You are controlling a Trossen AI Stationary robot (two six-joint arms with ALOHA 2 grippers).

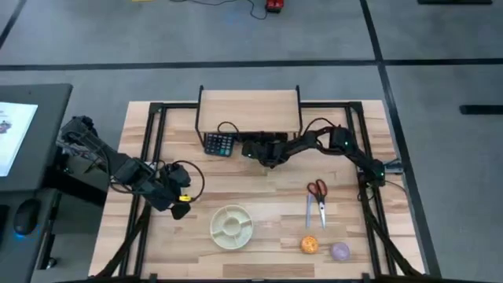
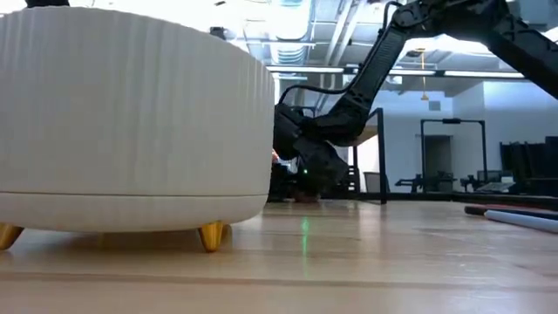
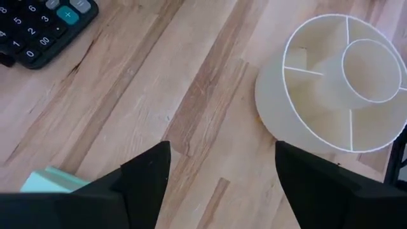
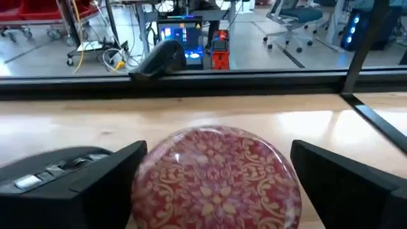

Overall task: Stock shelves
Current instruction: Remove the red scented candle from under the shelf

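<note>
Where calculator (image 1: 220, 143) sits, beside shelf (image 1: 249, 111)

A light-wood table (image 1: 267, 189) with black frame rails carries everything. At its far edge stands the small riser shelf (image 1: 249, 110); a black calculator (image 1: 220, 144) lies just in front of it. Nearer lie a white divided dish (image 1: 231, 226), red-handled scissors (image 1: 317, 191), a pen (image 1: 308, 212), an orange round object (image 1: 309, 245) and a purple one (image 1: 339, 251).
</note>
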